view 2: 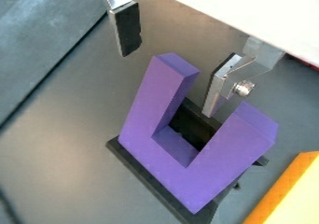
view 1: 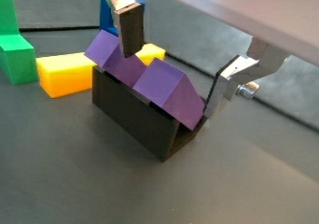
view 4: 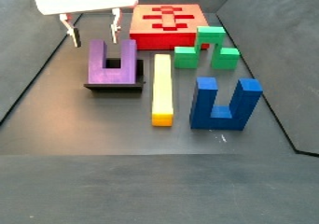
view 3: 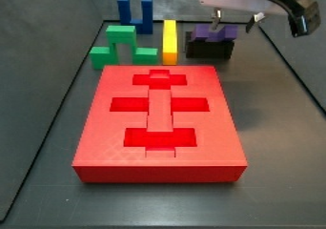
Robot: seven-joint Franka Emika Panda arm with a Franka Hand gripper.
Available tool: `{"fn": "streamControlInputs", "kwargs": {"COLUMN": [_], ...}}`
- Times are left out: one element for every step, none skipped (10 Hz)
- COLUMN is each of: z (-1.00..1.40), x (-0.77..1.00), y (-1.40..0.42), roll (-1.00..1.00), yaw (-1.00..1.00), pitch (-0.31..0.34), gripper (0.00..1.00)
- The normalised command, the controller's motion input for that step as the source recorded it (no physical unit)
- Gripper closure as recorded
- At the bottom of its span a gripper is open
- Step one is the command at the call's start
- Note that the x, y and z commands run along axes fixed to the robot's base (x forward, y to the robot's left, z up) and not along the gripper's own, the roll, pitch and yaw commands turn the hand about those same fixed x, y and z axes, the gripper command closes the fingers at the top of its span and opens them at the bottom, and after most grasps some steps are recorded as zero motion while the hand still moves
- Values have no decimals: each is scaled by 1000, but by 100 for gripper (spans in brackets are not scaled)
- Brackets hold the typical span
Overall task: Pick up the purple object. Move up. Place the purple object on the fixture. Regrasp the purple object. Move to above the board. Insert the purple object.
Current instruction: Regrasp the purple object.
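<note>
In both wrist views the purple object (view 2: 187, 144) rests on the fixture (view 1: 140, 120), its two prongs tilted up. The gripper (view 2: 181, 55) hangs just above it with its fingers (view 2: 126, 27) spread wide and holding nothing. The fixture sits near the far edge of the floor, past the board (view 3: 159, 118). I think the gripper must go down and pinch one prong.

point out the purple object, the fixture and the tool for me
purple object (view 4: 96, 62): side view, on its left prong.
fixture (view 1: 134, 117): wrist view, on its black front wall.
tool (view 4: 99, 28): side view, midway between the fingertips, open, just above the purple object.
</note>
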Motion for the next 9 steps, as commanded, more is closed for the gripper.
{"fn": "streamControlInputs", "kwargs": {"z": [0,0,0,0,-234,-269,-334,-320,-137], "x": [69,120,160,203,194,326,349,349,151], "y": [-194,-160,-117,-57,0,0,0,0,0], "roll": [994,1000,1000,994,757,529,391,291,166], "yaw": [0,0,0,0,20,66,60,77,77], "pitch": [0,0,51,129,137,149,120,83,83], "gripper": [0,0,0,0,0,0,0,0,0]}}
